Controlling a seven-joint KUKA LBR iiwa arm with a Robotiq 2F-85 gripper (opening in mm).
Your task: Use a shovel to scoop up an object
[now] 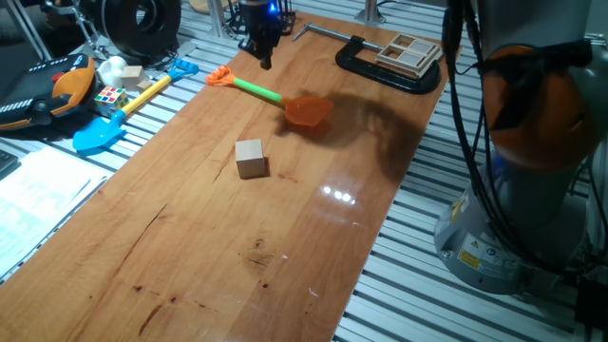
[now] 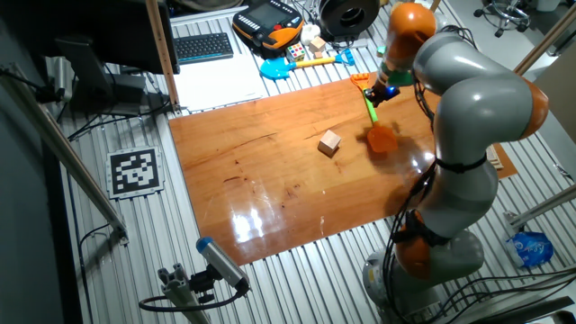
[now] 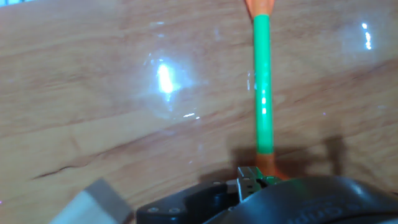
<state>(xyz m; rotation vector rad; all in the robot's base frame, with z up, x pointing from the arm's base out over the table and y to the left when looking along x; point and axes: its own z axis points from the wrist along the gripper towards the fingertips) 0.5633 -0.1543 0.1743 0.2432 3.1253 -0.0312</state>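
One wooden cube [image 1: 251, 158] sat unscooped mid-table as my gripper [image 1: 263, 52] hovered over the handle end of the shovel [image 1: 276, 98], which lay flat nearby, its jaws shut, leaving the scoop undone.

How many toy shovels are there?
2. The orange-and-green shovel lies on the wooden table, near the far end under the gripper. The blue-and-yellow shovel lies off the table's edge, beside the clutter. More could be hidden there.
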